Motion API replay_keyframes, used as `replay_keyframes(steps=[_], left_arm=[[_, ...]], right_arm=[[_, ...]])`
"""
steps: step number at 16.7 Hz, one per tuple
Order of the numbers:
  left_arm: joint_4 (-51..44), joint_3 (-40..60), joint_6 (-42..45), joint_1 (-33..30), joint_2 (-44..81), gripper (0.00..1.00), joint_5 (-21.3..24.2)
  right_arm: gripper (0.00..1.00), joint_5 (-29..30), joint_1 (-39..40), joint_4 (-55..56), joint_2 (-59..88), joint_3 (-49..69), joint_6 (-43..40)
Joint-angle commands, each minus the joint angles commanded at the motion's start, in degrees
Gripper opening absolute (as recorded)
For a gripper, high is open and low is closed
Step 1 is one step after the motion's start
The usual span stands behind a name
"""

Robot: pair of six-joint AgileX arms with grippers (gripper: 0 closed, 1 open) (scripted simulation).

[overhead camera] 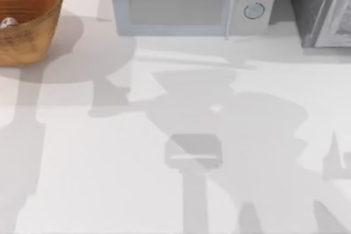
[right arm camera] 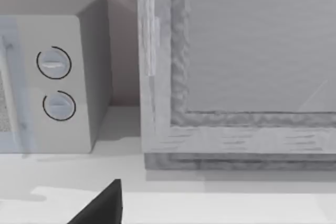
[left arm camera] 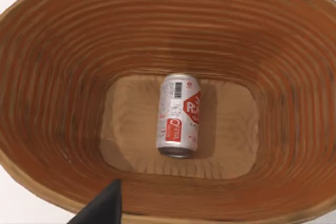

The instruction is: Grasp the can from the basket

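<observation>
In the basket (left arm camera: 52, 103) at table's far left | can (left arm camera: 178, 116) lying on its side | left gripper above, jaw state unclear

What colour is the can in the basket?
White with red marks, clearest in the left wrist view: can, basket.

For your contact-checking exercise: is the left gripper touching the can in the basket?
Apart. In the left wrist view the can lies on its side on the basket floor, and the dark fingertip sits near the rim, with bare weave between them.
</observation>
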Motion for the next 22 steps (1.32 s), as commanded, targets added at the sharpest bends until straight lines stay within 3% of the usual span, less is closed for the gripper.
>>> replay_keyframes(steps=[13,18,22], left_arm=[[-30.1,49.1,5.1,-0.5,46.7,1.0,5.2],[-40.0,66.2,7.6,1.4,57.7,1.0,5.2],[-43.0,72.8,7.6,3.7,60.6,1.0,4.9]], right_arm=[[1.0,0.0,0.0,0.0,0.0,0.0,0.0],[1.0,0.0,0.0,0.0,0.0,0.0,0.0],[1.0,0.0,0.0,0.0,0.0,0.0,0.0]])
